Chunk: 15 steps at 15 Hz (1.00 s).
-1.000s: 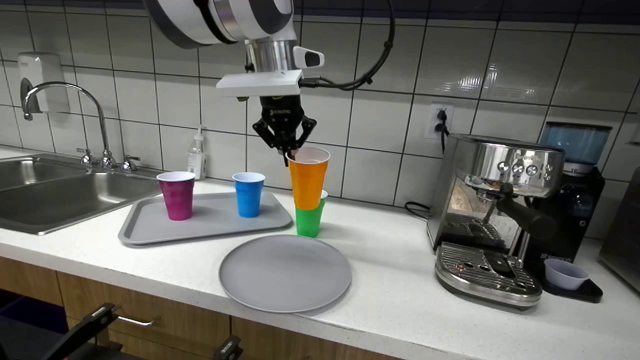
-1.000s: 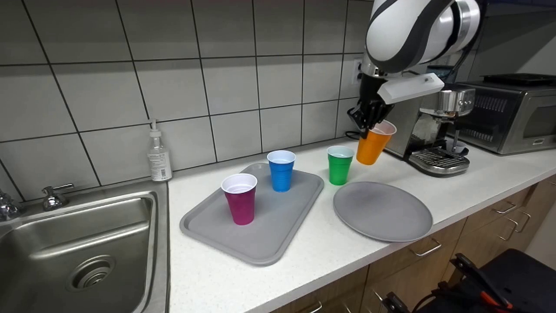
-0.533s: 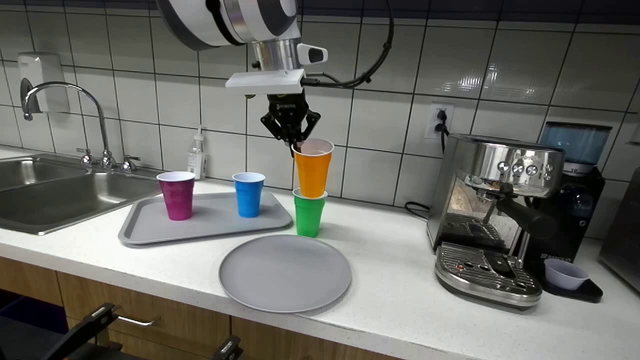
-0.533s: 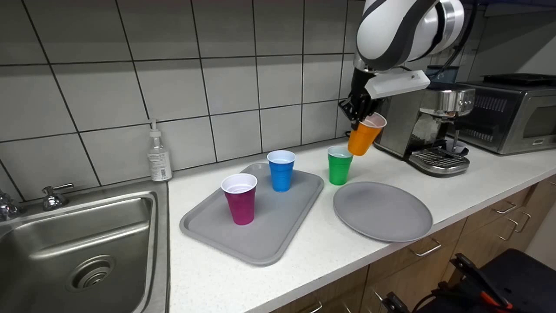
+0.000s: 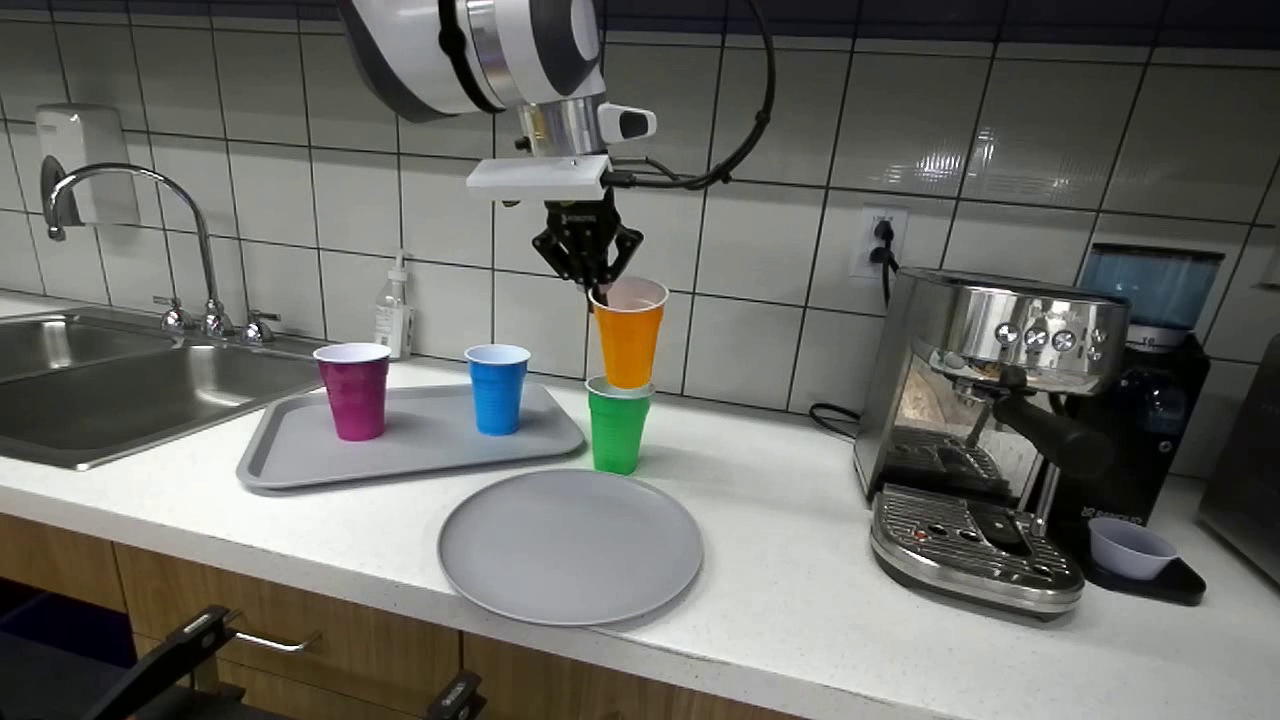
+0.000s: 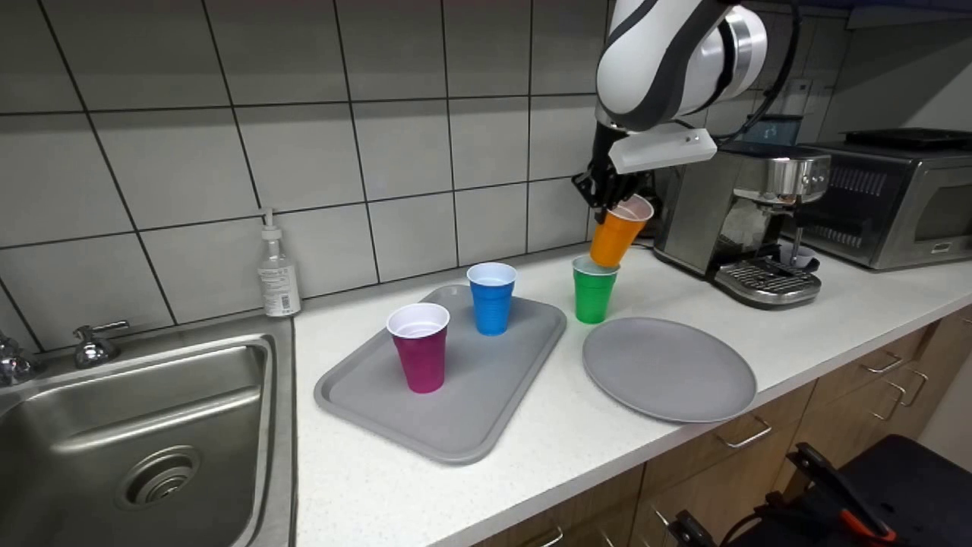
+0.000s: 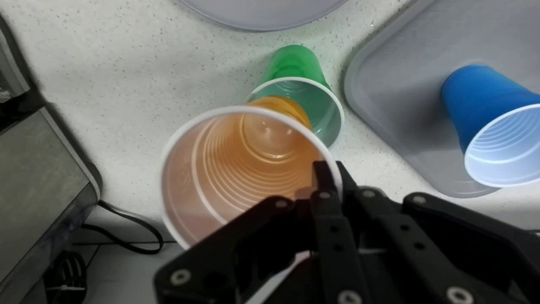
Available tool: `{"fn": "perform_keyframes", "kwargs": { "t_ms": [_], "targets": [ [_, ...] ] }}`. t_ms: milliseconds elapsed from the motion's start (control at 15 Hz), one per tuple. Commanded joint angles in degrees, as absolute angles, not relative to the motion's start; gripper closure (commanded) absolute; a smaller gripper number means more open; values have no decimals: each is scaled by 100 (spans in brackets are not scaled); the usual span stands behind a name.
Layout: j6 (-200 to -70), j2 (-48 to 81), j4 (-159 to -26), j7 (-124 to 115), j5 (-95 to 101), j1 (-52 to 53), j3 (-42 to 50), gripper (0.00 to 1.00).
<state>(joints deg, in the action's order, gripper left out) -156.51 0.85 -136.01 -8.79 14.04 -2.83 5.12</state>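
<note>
My gripper [image 5: 597, 297] is shut on the rim of an orange cup [image 5: 630, 345], one finger inside and one outside, as the wrist view [image 7: 334, 169] shows. The orange cup [image 6: 616, 237] hangs tilted in an exterior view. Its base is over the mouth of a green cup [image 6: 594, 295], which stands upright on the counter; I cannot tell whether they touch. In the wrist view the orange cup [image 7: 228, 177] partly covers the green cup's mouth [image 7: 322, 112]. A blue cup [image 5: 497, 398] and a larger purple cup [image 5: 355, 398] stand upright on a grey tray [image 5: 430, 430].
A round grey plate [image 5: 570, 550] lies in front of the green cup. A steel espresso machine [image 5: 980, 400] stands to one side, with a microwave [image 6: 896, 201] beyond. A sink [image 6: 152, 441] and a soap bottle [image 6: 278, 277] are at the tray's other side. A tiled wall stands behind.
My gripper has carried the orange cup toward the green cup and slightly up. Its base has come over the green cup's mouth. The other cups, tray and plate have not moved.
</note>
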Motion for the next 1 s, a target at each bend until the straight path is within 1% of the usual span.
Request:
{"fn": "perform_keyframes", "kwargs": {
  "t_ms": [0, 467, 933],
  "targets": [
    [-15653, 474, -13189, -1189, 1556, -266, 475, 99],
    [-15597, 796, -12868, -1132, 1470, -126, 521, 99],
    [-15545, 856, -12876, -1024, 1384, -102, 535, 99]
  ]
}}
